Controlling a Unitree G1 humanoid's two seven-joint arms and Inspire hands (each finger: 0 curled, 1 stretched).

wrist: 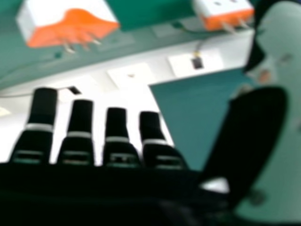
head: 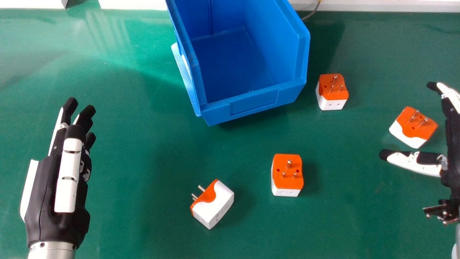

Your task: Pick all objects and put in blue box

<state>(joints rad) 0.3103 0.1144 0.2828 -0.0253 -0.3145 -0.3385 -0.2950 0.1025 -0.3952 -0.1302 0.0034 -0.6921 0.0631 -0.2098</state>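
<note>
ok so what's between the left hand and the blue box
Just bare green table between the left hand and the blue box, in the head view.

Box [head: 215, 114]: smooth plastic, soft sheen on walls and rim. Table [head: 143, 162]: smooth, mostly satin, glossier where light streaks it. Adapters [head: 212, 208]: smooth moulded plastic, low sheen; pins [head: 289, 163] shiny metal. Left hand [head: 40, 190]: matt dark shell, smooth plastic-looking pale covers; forearm [head: 54, 250] satin metal. Right hand [head: 453, 144]: similar hard, smooth covers, dull dark parts.
</note>
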